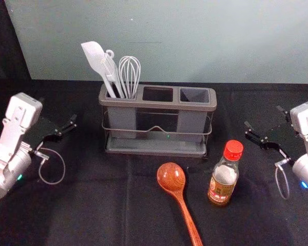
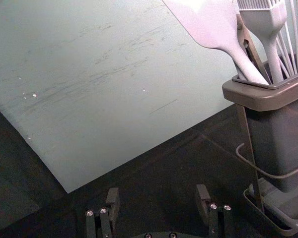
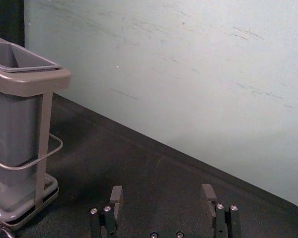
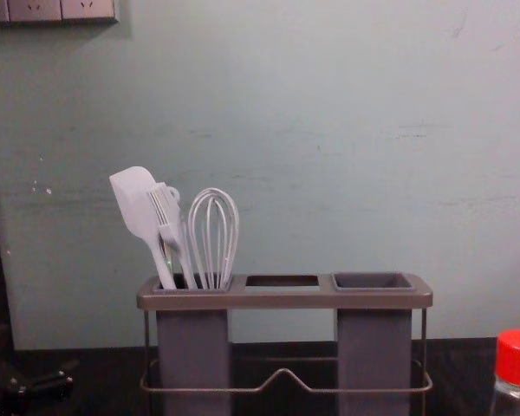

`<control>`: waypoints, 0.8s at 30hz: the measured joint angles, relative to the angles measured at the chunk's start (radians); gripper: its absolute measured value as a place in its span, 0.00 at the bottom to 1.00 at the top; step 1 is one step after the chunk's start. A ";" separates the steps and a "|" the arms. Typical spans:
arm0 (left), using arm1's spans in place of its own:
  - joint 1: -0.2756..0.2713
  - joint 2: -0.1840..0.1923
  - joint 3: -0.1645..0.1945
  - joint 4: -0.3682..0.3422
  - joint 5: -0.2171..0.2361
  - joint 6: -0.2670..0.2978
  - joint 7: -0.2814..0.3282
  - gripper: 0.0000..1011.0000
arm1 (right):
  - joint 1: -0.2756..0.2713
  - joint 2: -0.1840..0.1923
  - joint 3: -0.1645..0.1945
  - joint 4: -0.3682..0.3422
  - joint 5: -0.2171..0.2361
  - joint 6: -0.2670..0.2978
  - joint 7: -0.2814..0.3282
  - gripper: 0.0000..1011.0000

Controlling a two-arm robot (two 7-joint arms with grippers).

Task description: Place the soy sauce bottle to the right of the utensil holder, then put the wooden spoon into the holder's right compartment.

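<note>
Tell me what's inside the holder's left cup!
A spatula, a brush, a whisk and something partly hidden behind the brush poke out of the cup. Its walls cover their lower ends, so I can't see those.

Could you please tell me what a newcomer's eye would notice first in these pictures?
Probably the bottle, because of its bright red cap; it stands in front of the holder, near its right end. Next comes the glossy, reddish-brown spoon, lying just left of the bottle. Behind, the pale spatula, brush and whisk rise from the holder's left compartment.
</note>
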 joint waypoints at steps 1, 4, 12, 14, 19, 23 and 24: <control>0.000 0.000 0.000 0.000 0.000 0.000 0.000 0.99 | 0.000 0.000 0.000 0.000 0.000 0.000 0.000 0.99; 0.000 0.000 0.000 0.000 0.000 0.000 0.000 0.99 | 0.000 0.000 0.000 0.000 0.000 0.000 0.000 0.99; 0.000 0.000 0.000 0.000 0.000 0.000 0.000 0.99 | 0.000 0.000 0.000 0.000 0.000 0.000 0.000 0.99; 0.000 0.000 0.000 0.000 0.000 0.000 0.000 0.99 | 0.000 0.000 0.000 0.000 0.000 0.000 0.000 0.99; 0.000 0.000 0.000 0.000 0.000 0.000 0.000 0.99 | 0.000 0.000 0.000 0.000 0.000 0.000 0.000 0.99; 0.000 0.000 0.000 0.000 0.000 0.000 0.000 0.99 | 0.000 0.000 0.000 0.000 0.000 0.000 0.000 0.99; 0.000 0.000 0.000 0.000 0.000 0.000 0.000 0.99 | 0.000 0.000 0.000 0.000 0.000 0.000 0.000 0.99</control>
